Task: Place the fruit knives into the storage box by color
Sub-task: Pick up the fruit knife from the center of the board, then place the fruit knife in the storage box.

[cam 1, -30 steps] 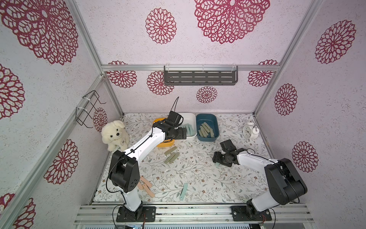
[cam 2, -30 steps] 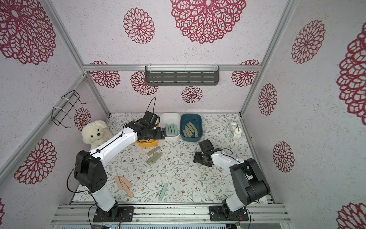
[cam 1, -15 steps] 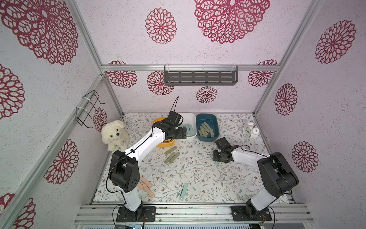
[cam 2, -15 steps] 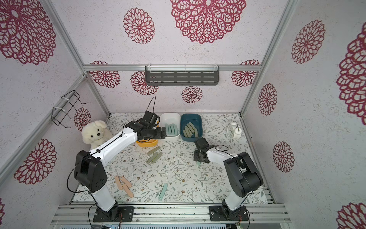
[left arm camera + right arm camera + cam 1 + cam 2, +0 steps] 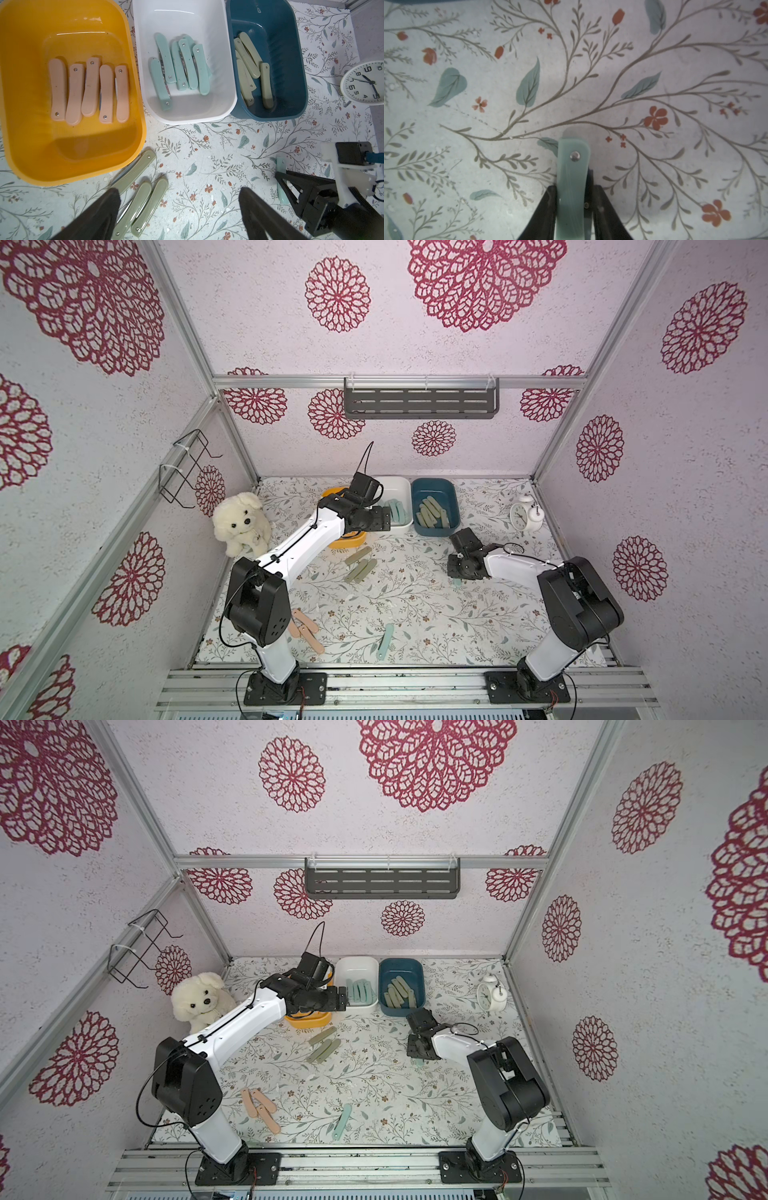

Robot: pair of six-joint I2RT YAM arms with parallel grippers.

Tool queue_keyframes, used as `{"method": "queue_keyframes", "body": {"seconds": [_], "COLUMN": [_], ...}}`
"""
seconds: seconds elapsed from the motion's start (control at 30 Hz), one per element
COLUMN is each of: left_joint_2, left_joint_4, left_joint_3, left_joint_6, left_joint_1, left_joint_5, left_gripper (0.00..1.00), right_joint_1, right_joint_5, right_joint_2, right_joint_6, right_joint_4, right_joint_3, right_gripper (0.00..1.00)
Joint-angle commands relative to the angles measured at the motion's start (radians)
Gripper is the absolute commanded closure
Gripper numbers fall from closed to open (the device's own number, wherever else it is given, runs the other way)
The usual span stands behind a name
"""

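Nearest the bases, three pink knives (image 5: 306, 628) lie bunched on the mat (image 5: 415, 614) beside the left arm's foot. A teal knife (image 5: 386, 641) lies alone near the front middle. None of these is sorted yet.

Further in, three green knives (image 5: 141, 197) lie side by side on the mat, just in front of the yellow bin. Well apart from them, on the right side, the right gripper (image 5: 575, 188) points down at the mat with its jaws closed on a second teal knife (image 5: 572, 166). The fingers press its two long edges, and its riveted end sticks out past the tips. Whether it has left the mat I cannot tell.

At the back, three bins stand in a close row. The yellow bin (image 5: 25, 104) holds five pink ones, the white bin (image 5: 187, 16) about six teal ones and the blue bin (image 5: 291, 62) about five green ones. Each colour has its own bin, and I see no strays. The left gripper (image 5: 178, 194) hangs above the near side of the yellow and white bins, jaws wide apart and holding nothing.

By my count the job is roughly two thirds done. About sixteen knives are in and eight are out: three pink, three green and two teal, one of those already gripped. The step in hand looks like the pick of that teal knife, which belongs in the white bin.
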Motion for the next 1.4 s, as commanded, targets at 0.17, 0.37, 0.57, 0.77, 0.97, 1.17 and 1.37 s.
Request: {"method": "queue_keyframes", "body": {"seconds": [0.17,0.37,0.57,0.77,0.97,1.17,1.37], "left_joint_2": [-0.037,-0.038,-0.037,-0.042,-0.07,-0.116,-0.142], "left_joint_4": [0.013,0.008,0.008,0.007,0.0,-0.002,-0.008], "left_joint_3": [-0.01,-0.008,-0.011,-0.029,-0.065,-0.12,-0.168], "left_joint_6": [0.01,0.003,-0.02,-0.042,-0.057,-0.07,-0.077], "left_joint_1": [0.012,0.012,0.012,0.016,0.034,0.06,0.068], "left_joint_5": [-0.006,-0.008,-0.001,-0.003,-0.009,-0.012,-0.015], "left_gripper": [0.06,0.06,0.06,0.06,0.06,0.06,0.06], "right_joint_1": [0.003,0.019,0.068,0.116,0.137,0.131,0.127], "right_joint_5": [-0.063,-0.063,-0.073,-0.093,-0.11,-0.101,-0.097], "right_joint_2": [0.017,-0.01,-0.002,0.084,0.224,0.421,0.604], "right_joint_6": [0.002,0.0,0.01,-0.004,-0.045,-0.09,-0.112], "right_joint_4": [-0.118,-0.142,-0.148,-0.128,-0.116,-0.136,-0.17], "right_joint_3": [0.032,0.076,0.164,0.337,0.571,0.852,1.117], "right_gripper": [0.75,0.75,0.75,0.75,0.75,0.75,0.75]}}
